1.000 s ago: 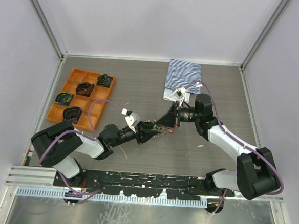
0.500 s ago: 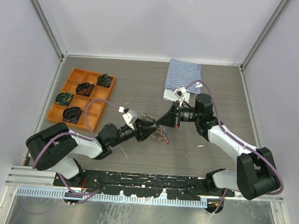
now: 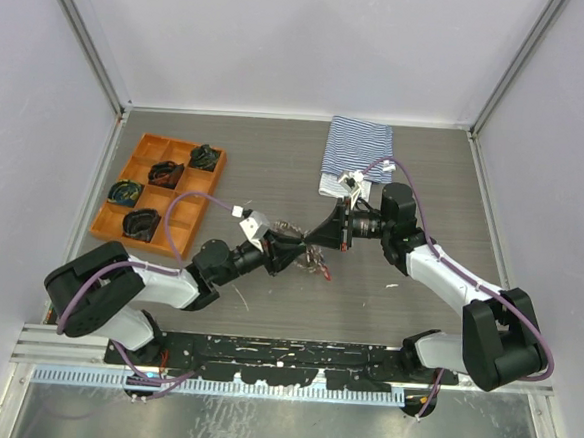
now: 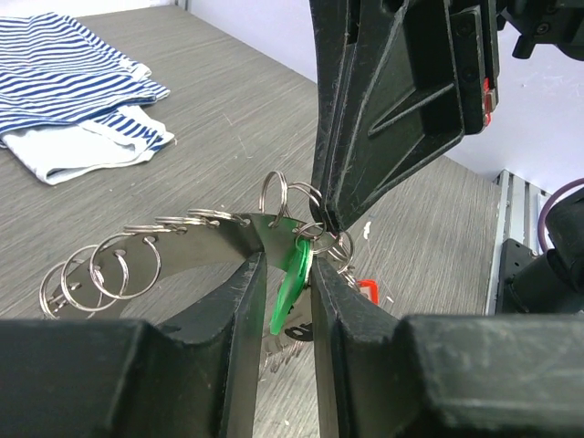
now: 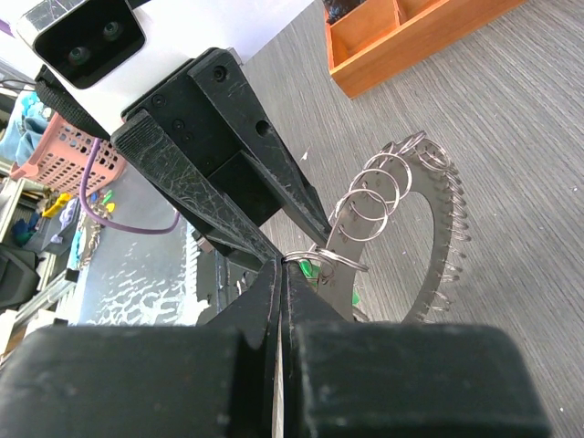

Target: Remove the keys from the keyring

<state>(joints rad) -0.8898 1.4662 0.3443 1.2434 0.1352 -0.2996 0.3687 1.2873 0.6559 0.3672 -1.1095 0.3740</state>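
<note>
Currently left claw (image 4: 285,270) is part open around the green key (image 4: 286,294); right claw (image 5: 281,263) is clenched on a split ring of the keyring (image 4: 205,239), held near-side of the striped cloth (image 3: 357,148); red key (image 4: 366,290) mostly hidden

left gripper (image 4: 285,270) is closing on the green key (image 4: 290,285) while right gripper (image 4: 330,219) pinches its small ring (image 4: 312,232).

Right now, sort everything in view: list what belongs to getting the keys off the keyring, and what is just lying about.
In the job: green key, between the left gripper's open fingers; keyring, a curved metal strip of split rings, pinched by the right gripper.
Lying about: striped blue-white cloth; orange tray with dark bundles.
</note>
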